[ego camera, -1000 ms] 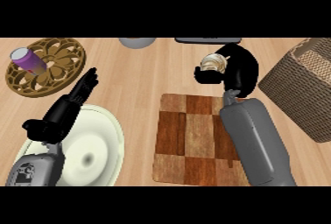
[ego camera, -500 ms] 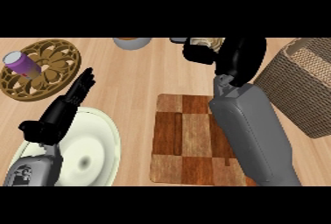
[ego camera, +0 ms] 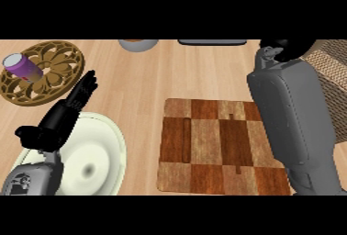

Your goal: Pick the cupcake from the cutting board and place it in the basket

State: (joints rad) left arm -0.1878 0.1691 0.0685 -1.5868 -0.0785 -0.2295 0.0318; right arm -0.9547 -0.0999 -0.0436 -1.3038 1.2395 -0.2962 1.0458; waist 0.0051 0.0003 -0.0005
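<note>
While your right forearm point(ego camera: 295, 119) is stretching up the right side of the head view, it is covering the right edge of the checkered wooden cutting board point(ego camera: 210, 147) and part of the woven basket point(ego camera: 331, 69) at the upper right. Your right hand point(ego camera: 291, 46) is showing only as a black patch at the top edge, just beside the basket's near corner. Most of it is cut off, so you cannot tell whether it is apart, together or clamped on anything.

The cupcake is not showing anywhere in this view. You cannot tell where it is sitting, which way it is pointing or how its long axis is running.

Your left hand point(ego camera: 64, 120) is hanging at the left over the upper rim of the cream plate point(ego camera: 102, 151) and holding nothing. Its fingers point(ego camera: 85, 89) are lying straight and close together, pointing up and slightly right across the wooden counter point(ego camera: 142, 82).

A round carved wooden trivet point(ego camera: 51, 75) is lying at the upper left, with a purple cup point(ego camera: 21, 66) resting on its left part. A grey bowl point(ego camera: 139, 44) and a dark flat object point(ego camera: 211, 42) are sitting at the top edge, both partly cut off.
</note>
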